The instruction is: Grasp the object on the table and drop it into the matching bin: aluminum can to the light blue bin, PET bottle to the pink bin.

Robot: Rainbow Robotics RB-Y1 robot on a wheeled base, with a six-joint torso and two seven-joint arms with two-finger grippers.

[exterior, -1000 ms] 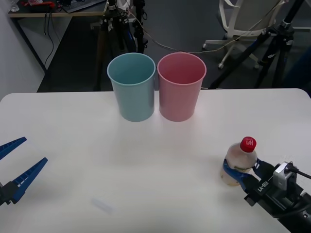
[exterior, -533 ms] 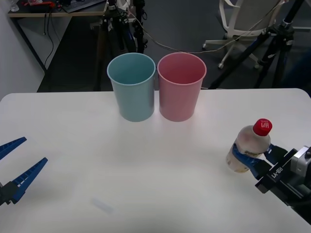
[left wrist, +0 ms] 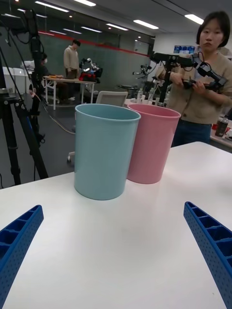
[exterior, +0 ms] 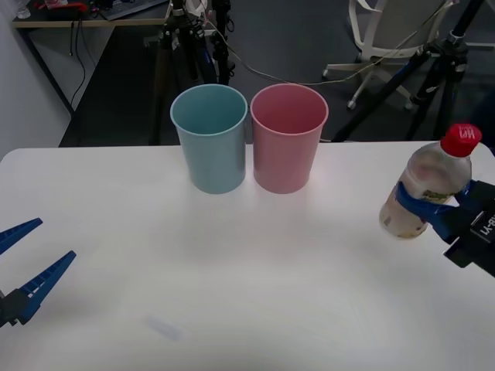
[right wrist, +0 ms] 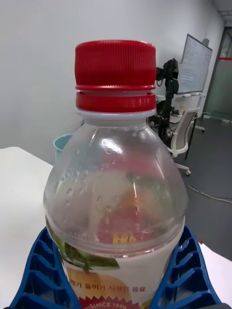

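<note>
Pinching the bottle (exterior: pixel 424 187) at its label band, the right gripper (exterior: pixel 433 210) holds it tilted above the table (exterior: pixel 232 270), right of the pink bin (exterior: pixel 288 139); light, slick, likely squashable; left gripper (exterior: pixel 23 263) gapes idle.

You have bare table (exterior: pixel 255 270) all the way up to the pink bin (exterior: pixel 288 139). The light blue bin (exterior: pixel 211 139) stands touching its left side, blocking there.

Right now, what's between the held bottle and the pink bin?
Nothing: in the front view, bare white table separates the PET bottle, held in the right gripper, from the pink bin.
</note>
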